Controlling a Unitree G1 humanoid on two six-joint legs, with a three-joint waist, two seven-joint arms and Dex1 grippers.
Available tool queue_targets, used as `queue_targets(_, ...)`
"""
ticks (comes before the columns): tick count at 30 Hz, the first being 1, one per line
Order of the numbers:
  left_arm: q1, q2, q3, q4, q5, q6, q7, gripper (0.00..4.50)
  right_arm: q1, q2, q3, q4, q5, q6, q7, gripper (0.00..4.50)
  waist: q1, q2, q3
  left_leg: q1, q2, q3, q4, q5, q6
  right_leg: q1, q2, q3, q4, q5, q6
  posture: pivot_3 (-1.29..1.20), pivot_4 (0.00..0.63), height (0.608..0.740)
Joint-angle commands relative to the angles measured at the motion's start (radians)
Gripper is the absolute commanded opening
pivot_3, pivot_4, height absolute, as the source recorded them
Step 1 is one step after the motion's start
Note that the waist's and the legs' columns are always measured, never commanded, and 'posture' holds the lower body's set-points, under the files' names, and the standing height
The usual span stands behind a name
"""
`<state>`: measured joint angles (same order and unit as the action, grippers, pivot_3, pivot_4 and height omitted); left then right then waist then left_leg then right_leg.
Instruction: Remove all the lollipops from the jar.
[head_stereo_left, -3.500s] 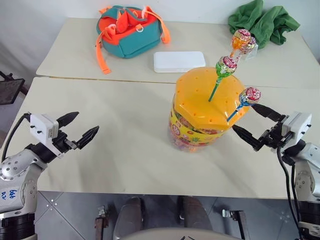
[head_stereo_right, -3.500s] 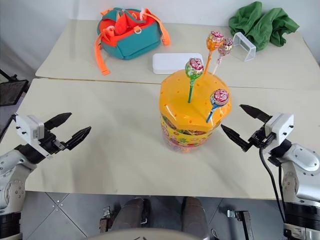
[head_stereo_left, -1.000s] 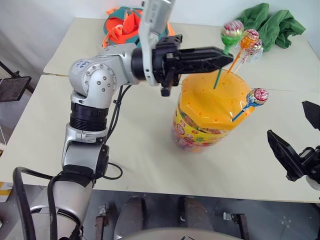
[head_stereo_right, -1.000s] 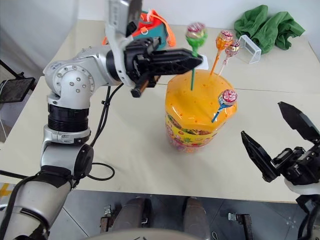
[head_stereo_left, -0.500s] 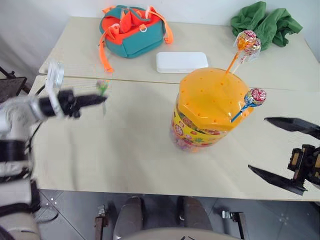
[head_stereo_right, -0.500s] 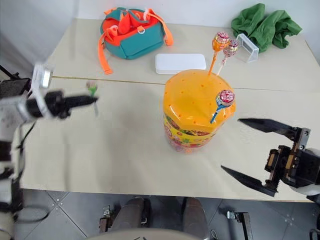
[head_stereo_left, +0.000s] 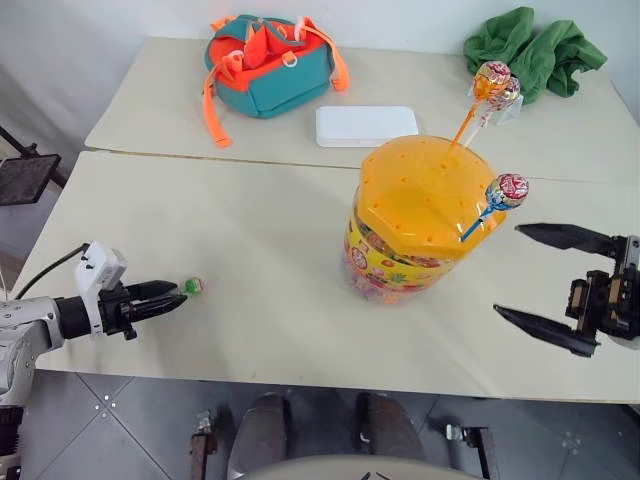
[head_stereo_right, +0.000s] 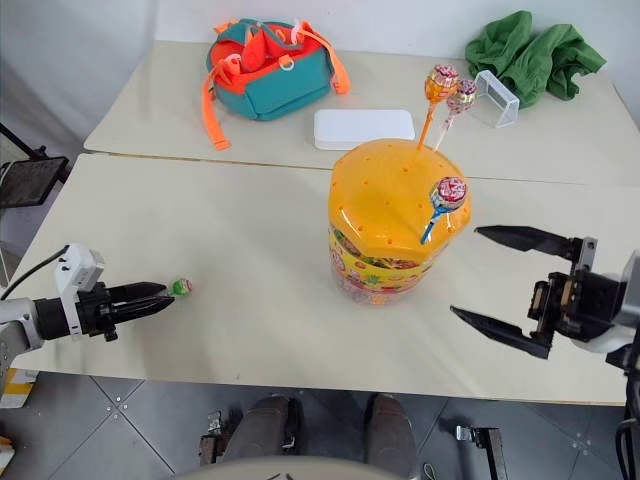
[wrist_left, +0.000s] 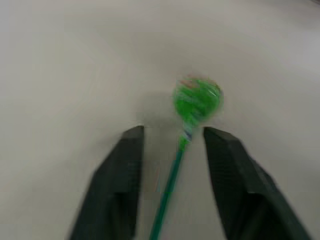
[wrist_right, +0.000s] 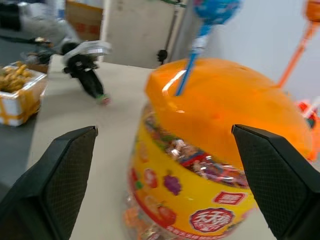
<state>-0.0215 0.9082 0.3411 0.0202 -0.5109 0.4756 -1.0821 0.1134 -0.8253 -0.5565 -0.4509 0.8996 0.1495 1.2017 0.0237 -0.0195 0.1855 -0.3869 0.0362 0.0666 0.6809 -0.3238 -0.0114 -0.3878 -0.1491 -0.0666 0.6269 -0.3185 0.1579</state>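
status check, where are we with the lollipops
Left end effector open, green-stick lollipop lying between its fingers on table. Right end effector open beside jar. Three lollipops remaining. Nothing blocking.

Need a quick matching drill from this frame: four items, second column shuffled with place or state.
Items
1. green-stick lollipop in a green wrapper
2. blue-stick lollipop in a pink wrapper
3. flat white rectangular box
4. crumpled green cloth

Places or states
A. stuck in the orange domed lid of the clear plastic jar, on the side nearest the right gripper
B. far right corner of the back table
C. on the near table between the fingers of the left gripper
D. on the back table, behind the jar

Pairs: 1-C, 2-A, 3-D, 4-B
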Motion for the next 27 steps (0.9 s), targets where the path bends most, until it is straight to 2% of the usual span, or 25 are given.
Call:
queue_targets(1, -0.048, -0.002, 0.102, -0.034, -0.144, -0.089, -0.182, 3.06, -0.038, -0.040, 0.014, -0.090, 0.053, 0.117, -0.134, 4.50, 0.000, 0.000, 0.000, -0.001, 0.000, 0.000, 0.000, 0.000, 0.000, -0.001, 0.000, 0.000, 0.000, 0.000, 0.000, 0.00, 0.150, 0.740)
queue_targets(4, -0.123, 0.000, 0.109, -0.046, -0.241, -0.012, -0.218, 3.06, -0.120, -0.034, 0.054, -0.114, 0.099, 0.157, -0.187, 4.50, -0.001, 0.000, 0.000, -0.001, 0.000, 0.001, 0.000, 0.000, 0.000, -0.002, 0.000, 0.000, 0.001, 0.000, 0.000, 0.00, 0.150, 0.740)
queue_targets(8, -0.237, -0.030, 0.100, -0.132, -0.398, 0.122, -0.168, 3.06, -0.234, -0.042, 0.104, -0.124, 0.139, 0.228, -0.273, 4.50, -0.001, 0.000, 0.000, -0.003, 0.000, 0.001, 0.001, 0.000, 0.000, -0.003, 0.000, 0.000, 0.001, 0.000, 0.000, 0.00, 0.150, 0.740)
queue_targets(11, -0.261, -0.079, 0.073, -0.224, -0.459, 0.162, -0.120, 3.64, -0.283, -0.044, 0.134, -0.131, 0.146, 0.262, -0.291, 4.50, -0.002, 0.000, 0.000, -0.003, 0.000, 0.001, 0.001, -0.001, 0.001, -0.003, 0.000, 0.000, 0.001, 0.001, 0.001, 0.00, 0.150, 0.740)
queue_targets(14, -0.289, -0.146, 0.058, -0.270, -0.484, 0.145, -0.080, 4.47, -0.282, -0.045, 0.149, -0.136, 0.141, 0.283, -0.269, 4.50, -0.001, 0.000, 0.000, -0.003, 0.000, 0.001, 0.001, -0.001, 0.002, -0.003, 0.000, 0.000, 0.001, 0.001, 0.001, 0.00, 0.150, 0.740)
queue_targets(15, -0.298, -0.162, 0.060, -0.271, -0.487, 0.140, -0.072, 4.50, -0.277, -0.045, 0.147, -0.131, 0.136, 0.284, -0.257, 4.11, 0.000, 0.000, 0.000, -0.003, 0.000, 0.001, 0.001, -0.001, 0.002, -0.002, 0.000, 0.000, 0.000, 0.001, 0.001, 0.00, 0.150, 0.740)
queue_targets(16, -0.305, -0.175, 0.062, -0.268, -0.490, 0.136, -0.066, 4.50, -0.269, -0.047, 0.142, -0.125, 0.128, 0.281, -0.240, 3.94, -0.001, 0.000, 0.000, -0.003, 0.000, 0.001, 0.001, -0.001, 0.002, -0.003, 0.000, 0.000, 0.000, 0.001, 0.001, 0.00, 0.150, 0.740)
queue_targets(21, -0.333, -0.191, 0.056, -0.235, -0.528, 0.166, -0.068, 4.50, -0.231, -0.061, 0.118, -0.078, 0.073, 0.243, -0.137, 2.22, -0.001, -0.001, 0.000, -0.003, 0.000, 0.001, 0.001, -0.001, 0.002, -0.002, 0.000, 0.000, 0.000, 0.001, 0.001, 0.00, 0.150, 0.740)
queue_targets(27, -0.337, -0.211, 0.022, -0.209, -0.514, 0.141, -0.128, 4.50, -0.251, -0.024, 0.100, -0.062, 0.095, 0.222, -0.133, 0.21, -0.003, -0.001, 0.000, -0.002, 0.000, 0.001, 0.001, -0.001, 0.002, -0.002, 0.000, 0.000, 0.000, 0.001, 0.001, 0.00, 0.150, 0.740)
